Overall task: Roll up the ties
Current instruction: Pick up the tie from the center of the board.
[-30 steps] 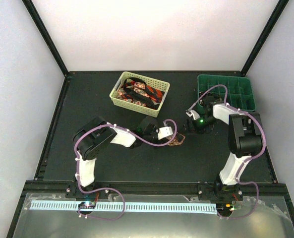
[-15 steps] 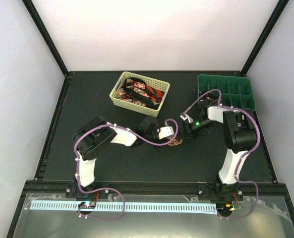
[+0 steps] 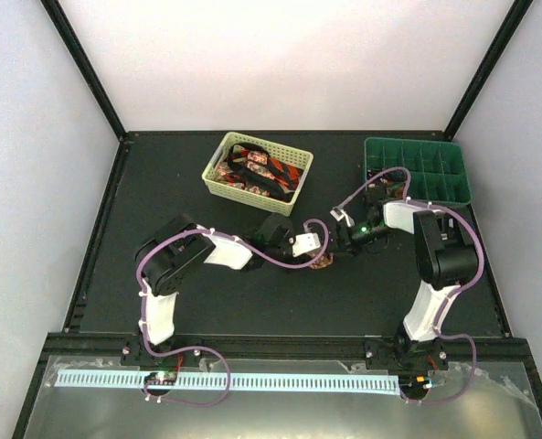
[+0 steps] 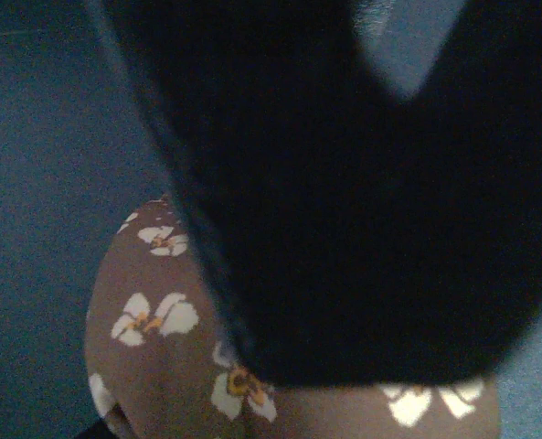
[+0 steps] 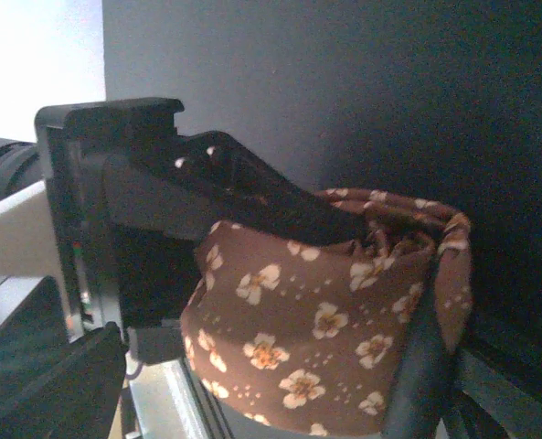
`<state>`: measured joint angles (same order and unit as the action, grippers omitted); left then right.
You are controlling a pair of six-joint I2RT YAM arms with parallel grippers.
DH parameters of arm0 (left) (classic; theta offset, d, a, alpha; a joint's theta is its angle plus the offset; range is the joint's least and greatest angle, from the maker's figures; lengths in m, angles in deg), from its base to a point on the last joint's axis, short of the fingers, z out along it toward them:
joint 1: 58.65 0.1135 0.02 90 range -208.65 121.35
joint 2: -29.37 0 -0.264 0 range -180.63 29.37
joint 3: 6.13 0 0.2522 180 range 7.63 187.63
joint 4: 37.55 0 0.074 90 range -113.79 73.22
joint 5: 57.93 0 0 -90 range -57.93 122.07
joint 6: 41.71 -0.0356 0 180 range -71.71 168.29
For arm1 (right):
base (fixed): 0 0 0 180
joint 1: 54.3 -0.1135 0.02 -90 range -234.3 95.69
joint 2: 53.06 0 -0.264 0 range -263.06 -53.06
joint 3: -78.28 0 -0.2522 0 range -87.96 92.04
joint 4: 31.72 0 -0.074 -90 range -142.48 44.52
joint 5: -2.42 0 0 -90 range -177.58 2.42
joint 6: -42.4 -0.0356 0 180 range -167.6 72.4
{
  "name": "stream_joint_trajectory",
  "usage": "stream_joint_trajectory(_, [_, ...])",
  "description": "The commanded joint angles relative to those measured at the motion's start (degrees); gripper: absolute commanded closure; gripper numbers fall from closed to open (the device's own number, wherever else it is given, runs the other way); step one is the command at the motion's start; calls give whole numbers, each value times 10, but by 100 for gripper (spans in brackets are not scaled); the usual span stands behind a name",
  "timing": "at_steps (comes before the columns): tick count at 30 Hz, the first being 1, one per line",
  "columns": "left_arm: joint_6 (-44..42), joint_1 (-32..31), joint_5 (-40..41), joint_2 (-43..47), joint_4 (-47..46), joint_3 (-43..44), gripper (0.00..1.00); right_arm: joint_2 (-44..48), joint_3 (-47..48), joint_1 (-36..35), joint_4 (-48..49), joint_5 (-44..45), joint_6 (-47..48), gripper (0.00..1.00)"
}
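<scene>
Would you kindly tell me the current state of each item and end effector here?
brown tie: rolled up, pinched in the left end effector.
left end effector: shut on the brown tie.
right end effector: open, close to the brown tie.
patterned ties: loose, heaped in the yellow basket.
green tray: flat, far right.

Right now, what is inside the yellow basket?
Red-and-black patterned ties lie heaped in the yellow basket. The heap covers its floor, so their number and anything underneath cannot be seen.
</scene>
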<state>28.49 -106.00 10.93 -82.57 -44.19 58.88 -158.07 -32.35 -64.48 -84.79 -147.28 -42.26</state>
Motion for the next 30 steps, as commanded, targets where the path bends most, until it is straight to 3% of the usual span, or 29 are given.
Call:
stream_joint_trajectory(1, [-13, -5, 25, -31, 96, -9, 74, 12, -6, -9, 76, 29, -64, 11])
stream_joint_trajectory(5, [-16, -5, 26, -30, 97, -9, 74, 6, -4, -23, 79, 60, -77, 29])
stream_joint_trajectory(7, [-16, -5, 27, -31, 97, -10, 74, 6, -5, -23, 79, 71, -77, 46])
stream_joint_trajectory(12, [-11, -6, 28, -30, 95, -12, 73, 11, -3, -23, 60, 81, -62, 74])
stream_joint_trajectory(16, [-1, -5, 23, -28, 87, -15, 63, 22, -6, -23, 49, 90, -49, 97])
stream_joint_trajectory(19, [11, 1, -2, -6, 47, -37, 35, 26, -7, -22, 49, 94, -39, 98])
stream_joint_trajectory(24, [19, 8, -25, 33, -24, -72, 4, 25, -12, -22, 54, 75, -32, 99])
stream_joint_trajectory(30, [35, 8, -22, 10, -55, -66, 1, 33, -19, -22, 51, 52, -19, 98])
